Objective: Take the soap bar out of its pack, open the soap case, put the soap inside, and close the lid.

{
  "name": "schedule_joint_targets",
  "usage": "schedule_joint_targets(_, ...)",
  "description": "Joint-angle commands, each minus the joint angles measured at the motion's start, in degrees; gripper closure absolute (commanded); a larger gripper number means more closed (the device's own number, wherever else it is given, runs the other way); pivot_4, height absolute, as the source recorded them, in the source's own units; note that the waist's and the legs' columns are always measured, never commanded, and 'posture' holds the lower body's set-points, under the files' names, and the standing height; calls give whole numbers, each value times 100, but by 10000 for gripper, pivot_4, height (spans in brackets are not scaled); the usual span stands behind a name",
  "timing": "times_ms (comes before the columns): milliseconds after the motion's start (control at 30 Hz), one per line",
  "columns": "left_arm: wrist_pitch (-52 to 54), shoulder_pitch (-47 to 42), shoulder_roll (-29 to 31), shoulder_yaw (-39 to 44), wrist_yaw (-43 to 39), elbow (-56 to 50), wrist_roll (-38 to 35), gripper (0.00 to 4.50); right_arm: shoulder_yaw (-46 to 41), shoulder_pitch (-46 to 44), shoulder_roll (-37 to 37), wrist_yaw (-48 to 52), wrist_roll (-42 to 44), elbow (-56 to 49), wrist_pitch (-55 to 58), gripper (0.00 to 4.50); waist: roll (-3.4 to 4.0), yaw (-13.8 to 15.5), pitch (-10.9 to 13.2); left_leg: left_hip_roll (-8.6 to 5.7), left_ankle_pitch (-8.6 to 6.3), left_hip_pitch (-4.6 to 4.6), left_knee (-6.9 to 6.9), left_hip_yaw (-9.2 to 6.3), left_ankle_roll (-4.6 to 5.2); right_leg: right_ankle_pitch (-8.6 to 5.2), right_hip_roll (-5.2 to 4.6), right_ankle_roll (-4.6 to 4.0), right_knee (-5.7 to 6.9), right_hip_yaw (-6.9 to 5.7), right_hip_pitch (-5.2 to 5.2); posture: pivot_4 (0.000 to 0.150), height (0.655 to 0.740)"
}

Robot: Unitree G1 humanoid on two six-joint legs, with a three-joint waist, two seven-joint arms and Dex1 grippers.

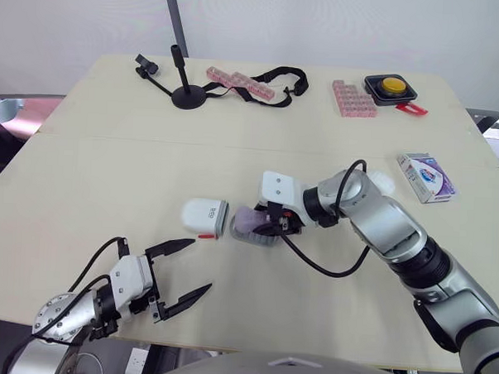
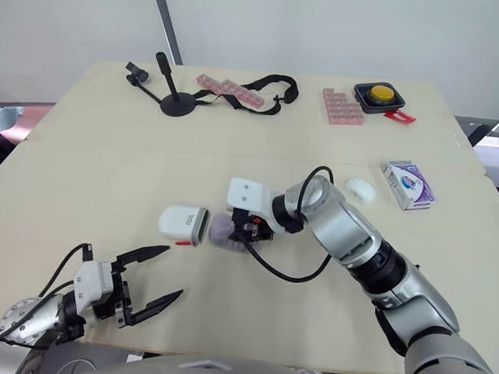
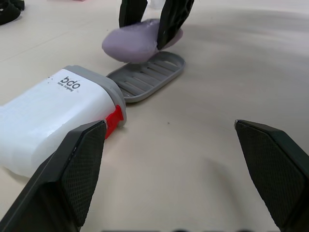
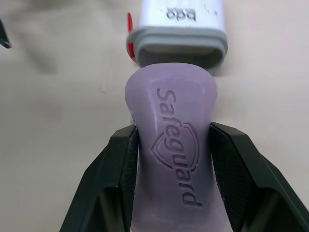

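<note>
My right gripper is shut on the purple soap bar, which has "Safeguard" stamped on it. The bar hangs just over the grey ribbed tray of the soap case, at the middle of the table. The white case cover, with a grey rim and a red latch, lies on its side just left of the tray, its open mouth facing the soap. My left gripper stands open near the table's front edge, left of and nearer than the case, holding nothing. The soap pack lies to the right.
At the back stand a black stand, a black strap, pink pill boxes and a yellow button. A small white object lies beside my right forearm. A seam in the table runs across it behind the case.
</note>
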Motion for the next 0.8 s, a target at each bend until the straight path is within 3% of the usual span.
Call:
schedule_joint_targets(33,58,-53,35,-17,26,-122,-57,0,25,-89,-60,-177,86,-222,113,27203,0,0,0,0,0,0,-1,0,-1,0,0,0,2,0,0,1500,7400)
schedule_joint_targets(800,273,-48,18,-32,-4,-286,-131,0,304,-166,74,-619,575,8,328,27203,0,3,0,0,3,2,-7,0,-5,0,1,0,20,-1,0,1500,7400)
